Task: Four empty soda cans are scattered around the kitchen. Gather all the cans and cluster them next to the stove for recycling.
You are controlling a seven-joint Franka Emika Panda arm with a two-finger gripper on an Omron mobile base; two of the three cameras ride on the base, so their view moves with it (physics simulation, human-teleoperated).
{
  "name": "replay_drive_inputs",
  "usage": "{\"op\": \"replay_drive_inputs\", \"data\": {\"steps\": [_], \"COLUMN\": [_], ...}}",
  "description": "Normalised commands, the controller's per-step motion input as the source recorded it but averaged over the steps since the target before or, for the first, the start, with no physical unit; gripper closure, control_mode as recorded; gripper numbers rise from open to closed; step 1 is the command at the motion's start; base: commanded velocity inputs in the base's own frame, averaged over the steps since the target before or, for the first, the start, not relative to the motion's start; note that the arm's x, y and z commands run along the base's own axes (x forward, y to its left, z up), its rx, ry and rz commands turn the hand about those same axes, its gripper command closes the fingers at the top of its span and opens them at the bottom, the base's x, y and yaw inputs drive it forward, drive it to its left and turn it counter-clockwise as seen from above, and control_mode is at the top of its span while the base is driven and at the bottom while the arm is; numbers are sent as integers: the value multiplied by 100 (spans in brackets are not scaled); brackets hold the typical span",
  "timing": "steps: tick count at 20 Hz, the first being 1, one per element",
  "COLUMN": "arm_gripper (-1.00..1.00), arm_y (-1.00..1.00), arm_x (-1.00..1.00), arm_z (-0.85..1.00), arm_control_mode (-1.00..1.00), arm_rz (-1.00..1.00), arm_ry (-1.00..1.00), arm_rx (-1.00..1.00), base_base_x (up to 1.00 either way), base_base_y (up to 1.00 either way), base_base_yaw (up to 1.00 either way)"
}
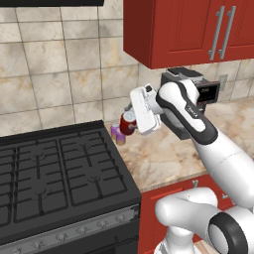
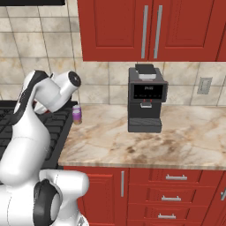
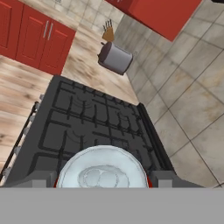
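Note:
My gripper (image 1: 127,122) is shut on a red soda can (image 1: 128,119), held in the air over the counter just right of the stove (image 1: 59,168). In the hand view the can's silvery top (image 3: 103,171) sits between my fingertips (image 3: 164,178), with the stove's dark grates (image 3: 87,124) beyond it. A purple soda can (image 1: 115,131) (image 2: 77,114) stands on the beige counter (image 1: 163,158) against the stove's right edge, just below and left of the held can. A second purple can seems to stand right in front of it, but I cannot tell for sure.
A dark boxy coffee machine (image 2: 147,99) (image 1: 206,92) stands on the counter by the wall, right of my arm. Red wall cabinets (image 2: 150,28) hang above. Past the stove's far side, a silver toaster (image 3: 114,58) and a knife block (image 3: 108,33) sit on another counter.

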Motion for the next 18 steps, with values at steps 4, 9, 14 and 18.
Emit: {"op": "replay_drive_inputs", "data": {"steps": [4, 9, 14, 18], "arm_gripper": [100, 100, 100, 100], "arm_y": [-13, -19, -25, -26], "arm_x": [-1, 3, 4, 3], "arm_z": [-28, -27, -30, -33], "arm_control_mode": [-100, -100, -100, -100], "arm_rz": [-6, -9, -12, -9], "arm_ry": [3, 9, 18, 17], "arm_rx": [0, 1, 2, 0], "base_base_x": [0, 0, 0, 0], "base_base_y": [0, 0, 0, 0], "base_base_yaw": [0, 0, 0, 0]}}
